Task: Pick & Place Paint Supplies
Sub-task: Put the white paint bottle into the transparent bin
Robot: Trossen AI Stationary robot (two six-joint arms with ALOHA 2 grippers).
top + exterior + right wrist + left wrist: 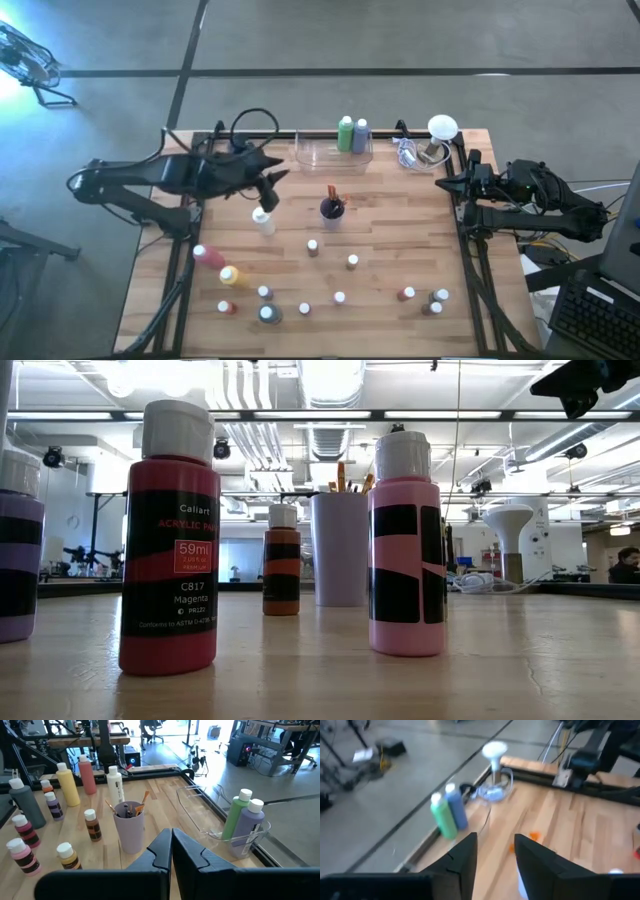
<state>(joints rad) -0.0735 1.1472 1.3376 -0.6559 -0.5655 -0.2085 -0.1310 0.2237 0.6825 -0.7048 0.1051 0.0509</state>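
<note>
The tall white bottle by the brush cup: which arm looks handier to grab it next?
Probably the left. Its open pincer hovers right above the white bottle, while the right pincer, shut, waits at the table's far edge.

Small paint bottles [313, 247] stand scattered; brushes [331, 196] upright in cup.

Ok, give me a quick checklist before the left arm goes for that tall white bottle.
1. Left gripper open: ok, fingers apart.
2. Tall white bottle upright: ok.
3. Left gripper lined up over that bottle: cannot tell.
4. Clear bin has room: ok, only the green bottle and purple bottle inside.
5. Right gripper out of the way: ok, shut, parked far right.
</note>
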